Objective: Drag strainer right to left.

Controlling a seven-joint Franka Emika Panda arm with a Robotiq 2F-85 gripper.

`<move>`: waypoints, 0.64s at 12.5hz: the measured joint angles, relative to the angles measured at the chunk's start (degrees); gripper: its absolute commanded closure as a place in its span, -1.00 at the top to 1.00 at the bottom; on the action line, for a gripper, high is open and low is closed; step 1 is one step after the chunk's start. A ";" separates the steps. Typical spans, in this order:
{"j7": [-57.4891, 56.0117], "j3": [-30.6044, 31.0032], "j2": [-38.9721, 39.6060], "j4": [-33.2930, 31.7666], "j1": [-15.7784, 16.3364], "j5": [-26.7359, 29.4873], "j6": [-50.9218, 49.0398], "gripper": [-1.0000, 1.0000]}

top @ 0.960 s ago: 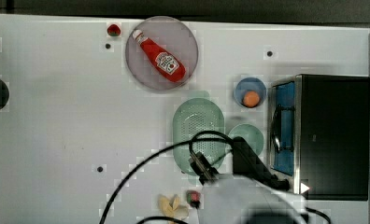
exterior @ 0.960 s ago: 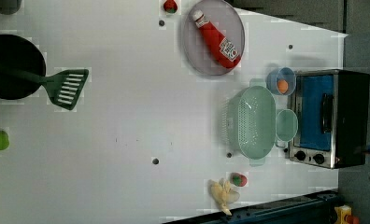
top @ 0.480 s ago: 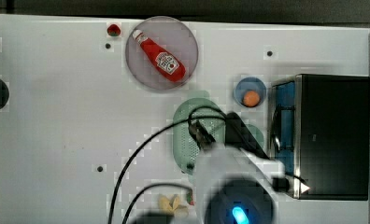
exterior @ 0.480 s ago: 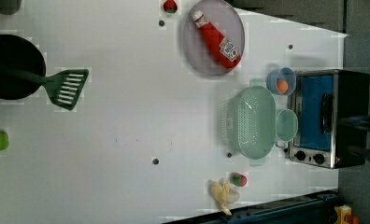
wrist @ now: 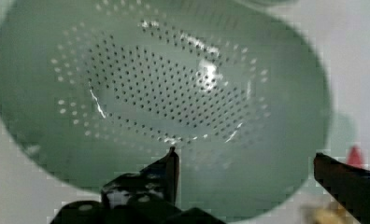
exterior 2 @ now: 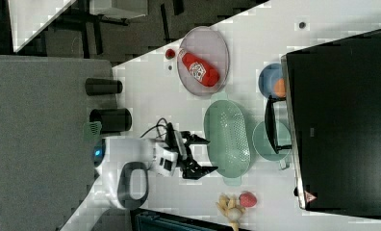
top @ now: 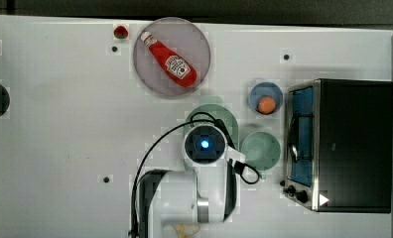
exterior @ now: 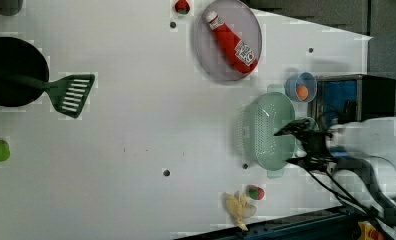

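The strainer [exterior: 264,131] is a pale mint-green oval colander dotted with holes, lying on the white table beside the toaster oven. In the right view the strainer [exterior 2: 227,137] lies just past my fingertips. My gripper [exterior: 293,145] hovers over the edge of it nearest the oven in the left view, open, with nothing between its fingers. The right view shows the gripper [exterior 2: 207,155] spread wide and raised off the table. In the wrist view the strainer [wrist: 160,93] sits ahead of the gripper [wrist: 244,163]. In the top view my arm [top: 204,144] covers most of the strainer [top: 210,110].
A smooth green cup [top: 260,148] and a blue bowl [top: 265,97] holding something orange stand between strainer and toaster oven [top: 343,144]. A grey plate [top: 150,74] carries a ketchup bottle [top: 169,59]. A banana [exterior: 237,209] and strawberry [exterior: 256,192] lie near the table edge. A green spatula [exterior: 71,93] rests far off.
My arm has swung in over the strainer from the top view's bottom edge and come into the left view from its right. The strainer has stayed put.
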 measured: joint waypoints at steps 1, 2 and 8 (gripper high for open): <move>2.46 0.25 3.10 0.45 0.27 0.19 3.55 1.00; 5.11 0.55 5.45 0.78 0.29 -0.76 7.55 1.00; 14.31 2.21 15.89 2.13 0.05 0.31 24.54 1.00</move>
